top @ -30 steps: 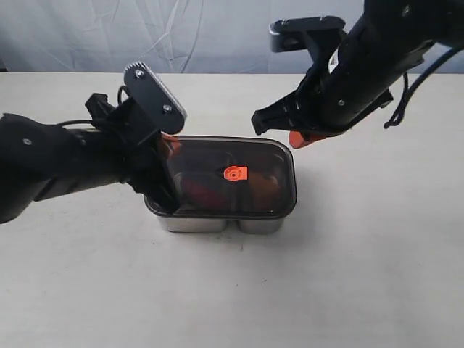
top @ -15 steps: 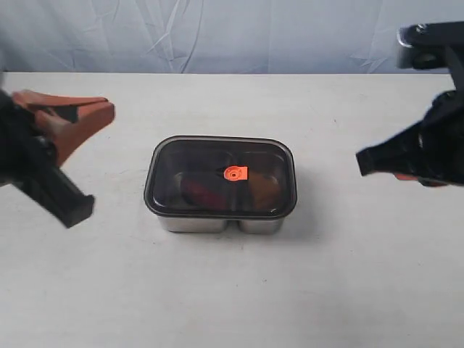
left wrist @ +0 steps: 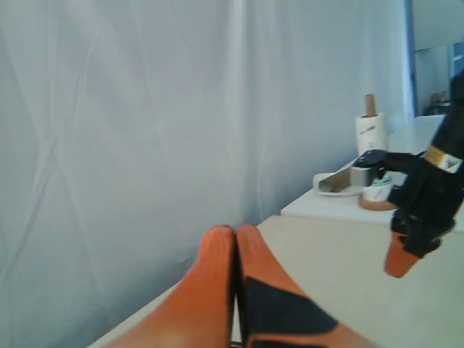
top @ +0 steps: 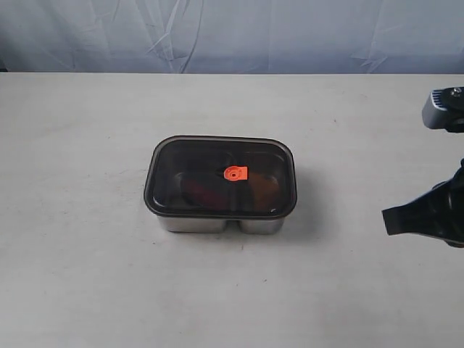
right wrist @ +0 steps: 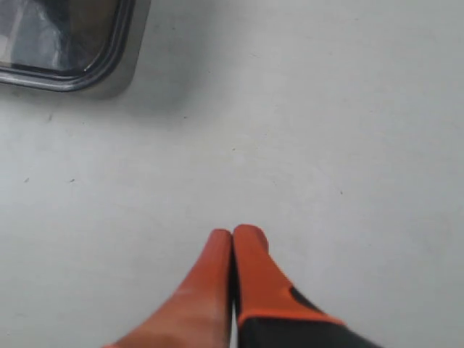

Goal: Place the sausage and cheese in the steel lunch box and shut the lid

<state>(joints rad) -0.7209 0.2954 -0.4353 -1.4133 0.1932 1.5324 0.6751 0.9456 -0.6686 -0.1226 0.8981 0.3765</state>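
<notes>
The steel lunch box (top: 192, 223) stands mid-table with the dark lid (top: 210, 156) lying flat on it, orange valve tab (top: 235, 173) at its centre. Through the lid the red sausage (top: 205, 191) shows dimly in one compartment and the cheese (top: 265, 187) in the other. My right gripper (right wrist: 232, 233) is shut and empty, well above bare table to the right of the box; a corner of the lunch box (right wrist: 119, 61) shows in its view. My left gripper (left wrist: 235, 230) is shut and empty, out of the exterior view, facing the backdrop.
The right arm (top: 428, 214) sits at the right edge of the exterior view. A side table beyond holds a paper roll (left wrist: 370, 130) and a tape dispenser (left wrist: 361, 175). A pale curtain (top: 217, 36) hangs behind the table.
Both arms have drawn away from the lunch box: the left one out past the left edge, the right one to the right edge. The lid stays on the box.
</notes>
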